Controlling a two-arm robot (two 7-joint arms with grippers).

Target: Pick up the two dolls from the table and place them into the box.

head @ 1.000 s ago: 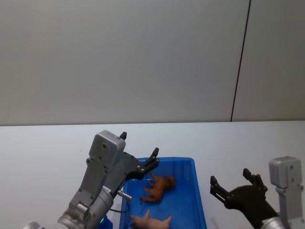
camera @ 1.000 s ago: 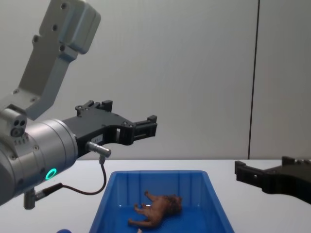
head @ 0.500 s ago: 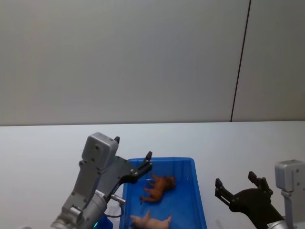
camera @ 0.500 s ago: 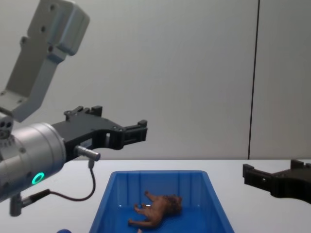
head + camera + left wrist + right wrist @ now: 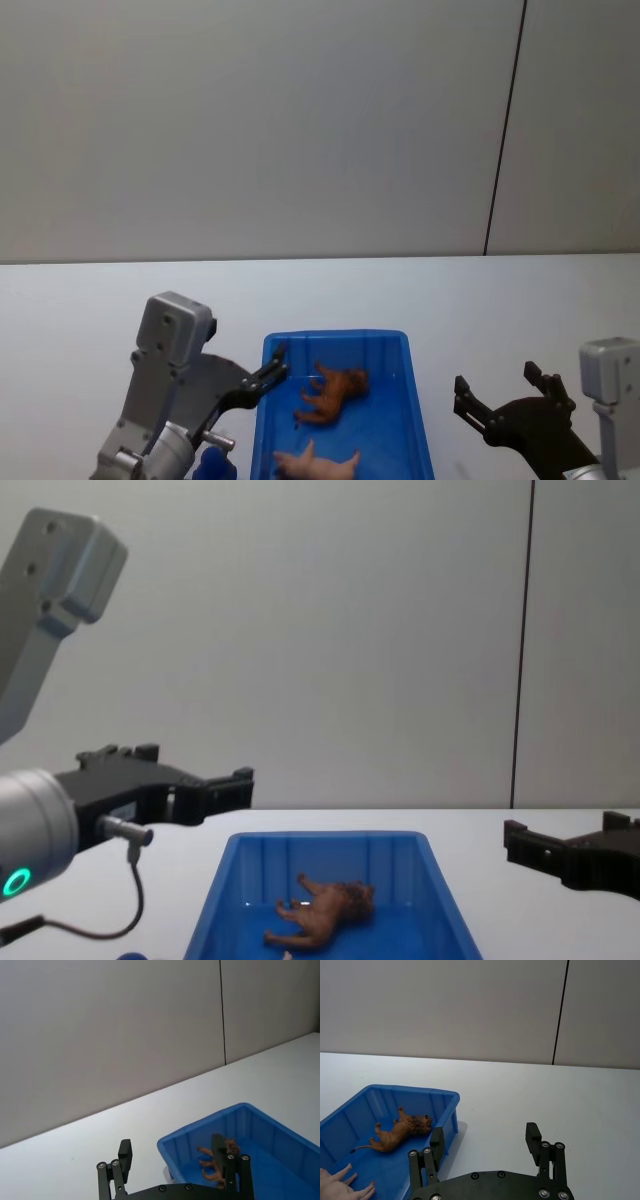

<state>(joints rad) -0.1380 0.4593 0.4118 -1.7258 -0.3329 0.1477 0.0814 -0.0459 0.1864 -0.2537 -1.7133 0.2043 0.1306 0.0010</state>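
Both dolls lie inside the blue box [image 5: 336,337]. The reddish-brown doll [image 5: 333,393] rests on its side mid-box, also seen in the chest view [image 5: 325,912] and both wrist views [image 5: 402,1132] [image 5: 231,1149]. Nearer me is the pale pink doll [image 5: 315,464] [image 5: 340,1185]. My left gripper [image 5: 264,377] [image 5: 236,788] [image 5: 171,1152] hangs open and empty just outside the box's left wall. To the right of the box [image 5: 410,1091] [image 5: 325,836], my right gripper [image 5: 497,386] [image 5: 485,1139] [image 5: 520,842] is open and empty above the table [image 5: 80,300].
A dark blue ball [image 5: 212,465] lies on the table under my left arm, left of the box. White tabletop stretches behind and to both sides of the box. A grey wall stands behind the table's far edge.
My left gripper has drawn back leftward and lower, from above the box to beside its left wall. My right gripper has slid slightly back to the right. The dolls have not moved.
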